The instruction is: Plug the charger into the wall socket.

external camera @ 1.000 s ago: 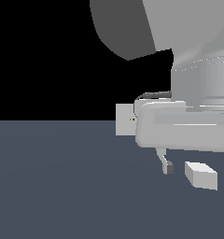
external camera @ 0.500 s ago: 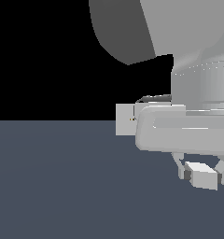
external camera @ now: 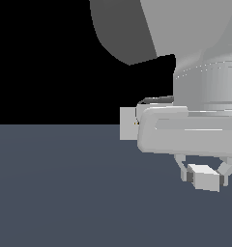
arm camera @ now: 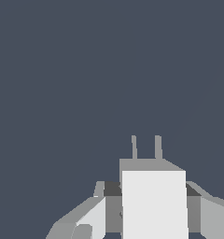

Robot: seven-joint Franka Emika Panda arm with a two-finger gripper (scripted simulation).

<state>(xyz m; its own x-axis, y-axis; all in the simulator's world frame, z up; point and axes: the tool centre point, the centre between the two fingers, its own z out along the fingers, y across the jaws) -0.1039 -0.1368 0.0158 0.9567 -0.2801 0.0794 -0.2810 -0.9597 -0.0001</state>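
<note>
Your gripper (external camera: 205, 177) is closed around the charger (external camera: 207, 178). One finger (external camera: 186, 172) sits on each side of the little grey-white block, touching it. In the wrist view the charger (arm camera: 154, 200) fills the space between the fingers, and its two thin prongs (arm camera: 146, 147) stick out in front over the bare dark floor (arm camera: 62, 84). The prongs show you the charger's long line. That is the way it has to slide in.

In the exterior view the charger is low, at about 4 o'clock, just over the floor. The wall socket (external camera: 127, 124) is the flat square plate near the middle. From the gripper it lies at about 10 o'clock, higher and well apart. Most of the plate hides behind the robot's big hand body (external camera: 185, 132). Its small dot (external camera: 136, 123) peeks out at the edge.

The socket does not show in the wrist view, so I think the prongs are not aimed at it yet. You may need to lift and turn the charger toward the plate first.

A second ago the fingers were open wide, one on each side of the charger in the exterior view. Now they are closed around it.
</note>
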